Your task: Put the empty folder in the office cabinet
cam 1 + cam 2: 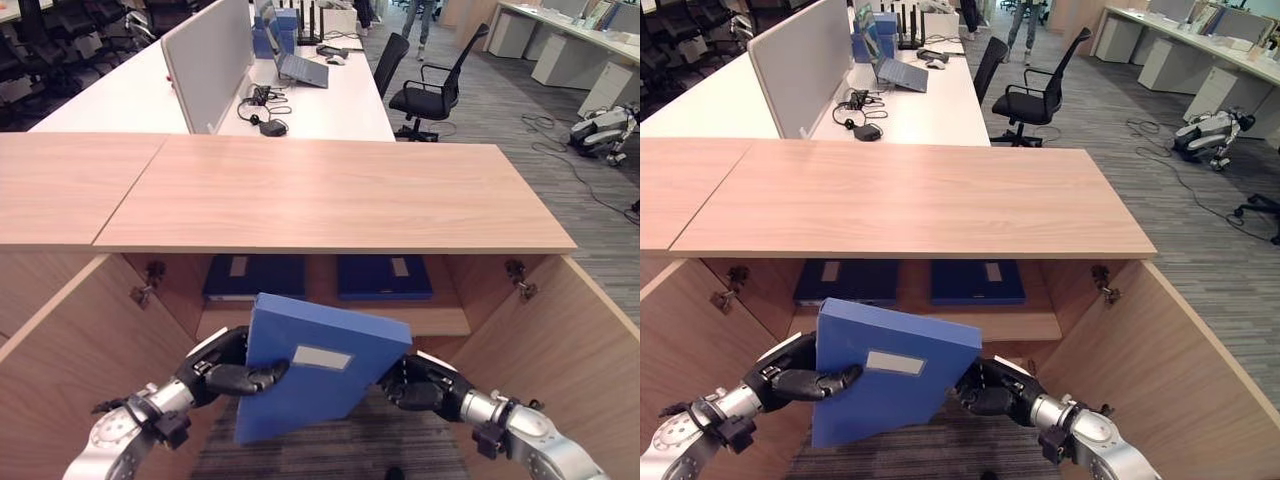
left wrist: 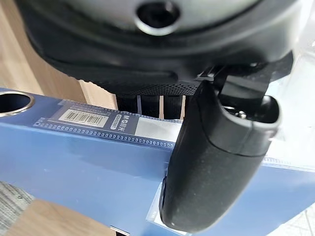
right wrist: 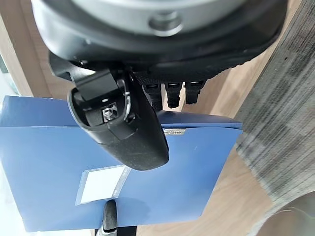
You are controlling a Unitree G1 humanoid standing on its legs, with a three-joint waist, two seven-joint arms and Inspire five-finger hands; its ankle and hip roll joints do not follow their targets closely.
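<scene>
before the open cabinet [image 1: 520, 340], the left robot hand clamps the blue folder [image 1: 315, 365], the right hand open at its edge.

Place: an open-plan office.
Signs: long white desks [image 1: 330, 100] with grey divider screens [image 1: 205, 60], black swivel chairs [image 1: 432, 95], a laptop [image 1: 295, 62], grey carpet [image 1: 560, 150], a wooden cabinet [image 1: 330, 190] holding blue folders [image 1: 383, 277].

The folder [image 1: 318, 364] was mid blue with a pale grey label on its face. Two darker blue folders [image 1: 256, 276] lay on the shelf [image 1: 440, 322], each with a pale label. The cabinet [image 1: 330, 195] was light wood grain. Both robot hands, left robot hand [image 1: 235, 377] and right robot hand [image 1: 418, 388], were black. The carpet [image 1: 340, 450] was grey with streaks.
</scene>
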